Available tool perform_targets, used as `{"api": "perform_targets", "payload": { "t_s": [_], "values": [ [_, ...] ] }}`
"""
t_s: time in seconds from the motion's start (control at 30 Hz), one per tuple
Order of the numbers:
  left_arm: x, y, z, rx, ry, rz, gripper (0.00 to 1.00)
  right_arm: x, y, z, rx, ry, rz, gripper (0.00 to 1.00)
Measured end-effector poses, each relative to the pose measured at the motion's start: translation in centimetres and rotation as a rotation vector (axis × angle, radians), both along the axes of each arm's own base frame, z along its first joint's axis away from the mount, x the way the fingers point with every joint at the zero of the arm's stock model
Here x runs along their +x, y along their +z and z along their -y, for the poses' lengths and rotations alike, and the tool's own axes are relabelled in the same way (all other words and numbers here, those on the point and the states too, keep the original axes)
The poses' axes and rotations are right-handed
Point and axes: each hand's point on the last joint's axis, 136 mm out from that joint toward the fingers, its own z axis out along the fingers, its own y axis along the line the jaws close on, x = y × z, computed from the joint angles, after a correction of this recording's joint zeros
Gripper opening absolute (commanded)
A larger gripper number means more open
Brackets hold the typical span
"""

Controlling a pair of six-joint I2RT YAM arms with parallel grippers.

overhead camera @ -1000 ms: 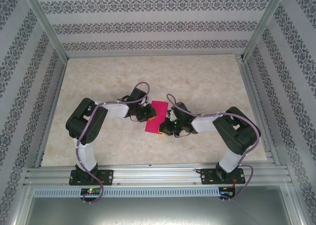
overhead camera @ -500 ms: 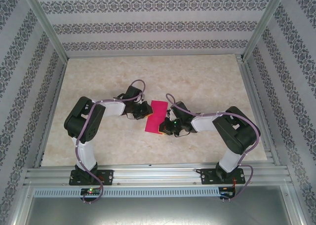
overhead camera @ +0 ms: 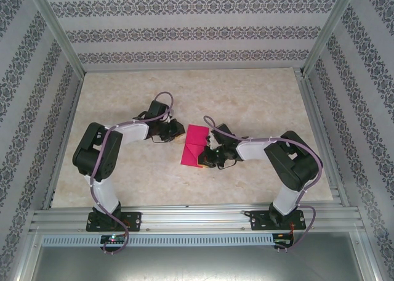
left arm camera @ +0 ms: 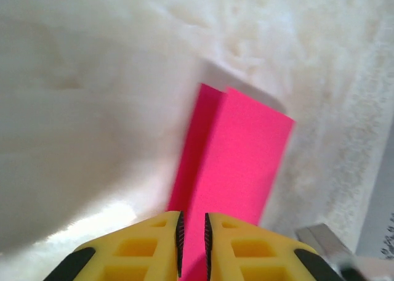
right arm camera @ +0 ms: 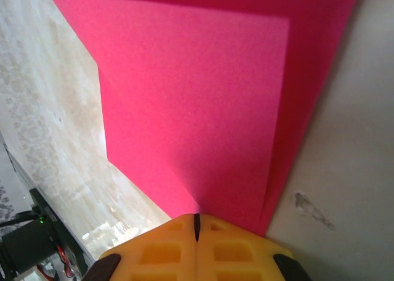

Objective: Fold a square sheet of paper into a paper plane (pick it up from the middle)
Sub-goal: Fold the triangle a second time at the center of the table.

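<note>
1 paper [overhead camera: 194,144], folded double, lies on worktop [overhead camera: 123,96] between grippers. Thin, light, floppy; likely creases and slides easily. Right gripper [right arm camera: 197,222] clamped on paper edge. Left gripper [left arm camera: 192,232] just beside it, narrow gap, seemingly holding nothing. Pinch edges only.

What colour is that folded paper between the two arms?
The paper is plain bright magenta-pink, best seen in the right wrist view.
</note>
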Motion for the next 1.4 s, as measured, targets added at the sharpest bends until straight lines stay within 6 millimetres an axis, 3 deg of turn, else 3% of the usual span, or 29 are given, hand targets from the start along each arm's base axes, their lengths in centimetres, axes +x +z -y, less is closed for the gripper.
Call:
{"api": "perform_targets", "payload": {
  "t_s": [0.13, 0.3, 0.53, 0.7, 0.9, 1.03, 1.4],
  "values": [
    [-1.6, 1.4, 2.7, -0.035, -0.088, 0.029, 0.19, -0.1, 0.0, 0.3, -0.007, 0.017, -0.011, 0.0],
    [-4.0, 0.3, 5.4, -0.048, -0.181, 0.004, 0.18, -0.1, 0.0, 0.5, -0.011, 0.024, -0.011, 0.0],
    [-4.6, -3.8, 4.6, 0.009, -0.163, -0.074, 0.15, -0.1, 0.1, 0.6, -0.005, 0.022, -0.012, 0.01],
    [-4.4, -3.8, 4.5, 0.02, -0.158, -0.064, 0.15, 0.1, 2.2, 0.7, 0.014, -0.001, 0.02, 0.03],
    [-4.4, -3.8, 4.5, 0.02, -0.158, -0.064, 0.15, 1.4, 4.2, -0.9, 0.051, -0.011, 0.054, 0.02],
    [-4.4, -3.8, 4.5, 0.021, -0.159, -0.064, 0.15, 2.5, 3.4, -1.9, 0.035, -0.022, 0.043, 0.02],
    [-4.4, -3.9, 4.4, 0.024, -0.159, -0.067, 0.11, 3.1, 0.1, -2.2, -0.015, -0.041, -0.029, 0.02]
  ]
}}
